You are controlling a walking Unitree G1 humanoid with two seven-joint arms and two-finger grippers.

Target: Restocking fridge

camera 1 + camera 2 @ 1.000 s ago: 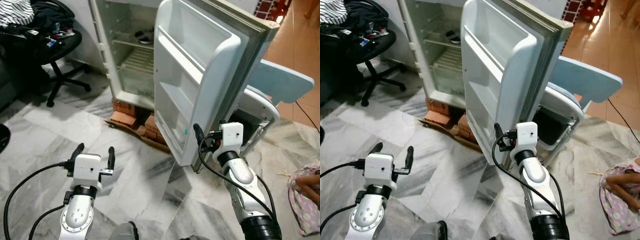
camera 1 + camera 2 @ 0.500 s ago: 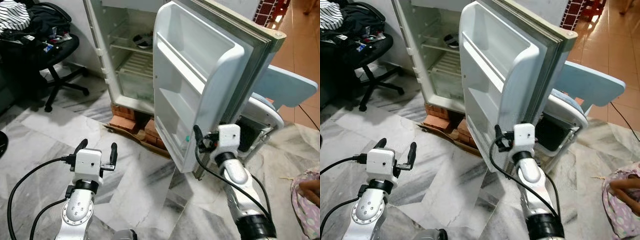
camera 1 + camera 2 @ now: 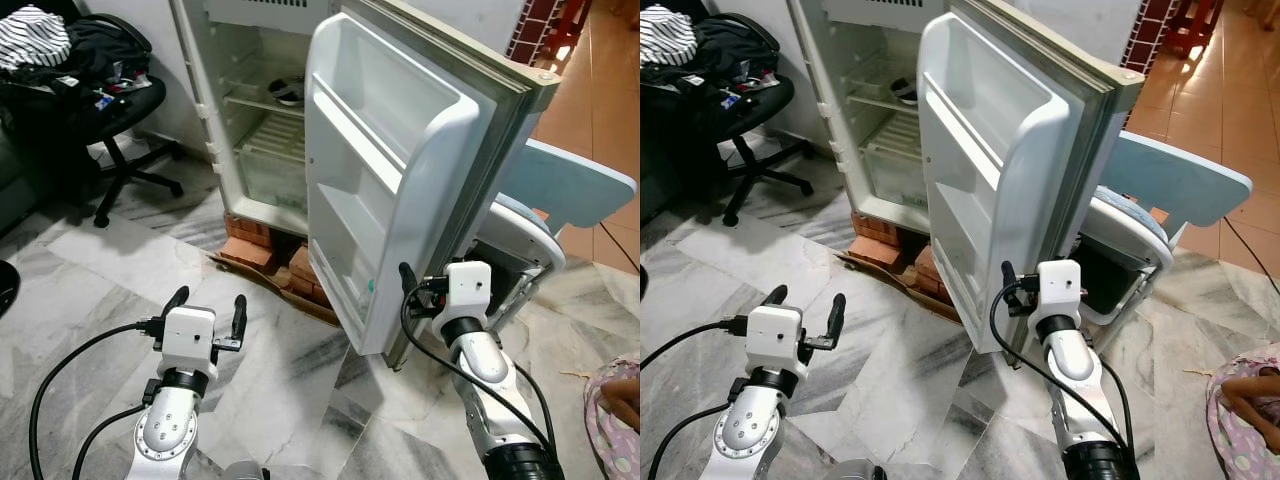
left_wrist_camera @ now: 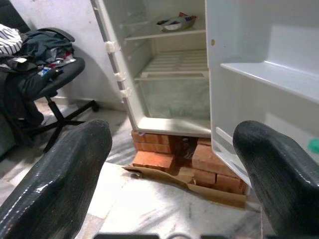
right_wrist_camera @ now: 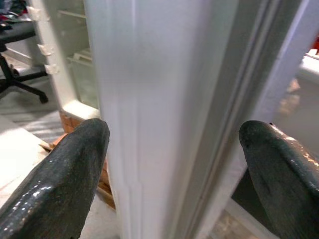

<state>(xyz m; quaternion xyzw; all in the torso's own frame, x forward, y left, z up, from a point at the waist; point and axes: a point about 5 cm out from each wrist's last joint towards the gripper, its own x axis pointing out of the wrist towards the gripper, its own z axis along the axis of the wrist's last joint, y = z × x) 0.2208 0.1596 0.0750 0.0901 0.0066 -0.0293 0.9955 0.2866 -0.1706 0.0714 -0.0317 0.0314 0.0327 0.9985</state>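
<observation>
A lived-in home room: marble-tiled floor [image 3: 120, 265], an old fridge [image 3: 270, 110] propped on bricks [image 3: 255, 240], an office chair [image 3: 95, 110] heaped with clothes [image 3: 60, 40].

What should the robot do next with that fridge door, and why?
Probably swing the door a little wider with the right gripper. Its open fingers sit on either side of the door's free edge, low down, and the door stands only partly open, half in front of the fridge shelves. The left gripper is open and holds nothing to put inside.
</observation>
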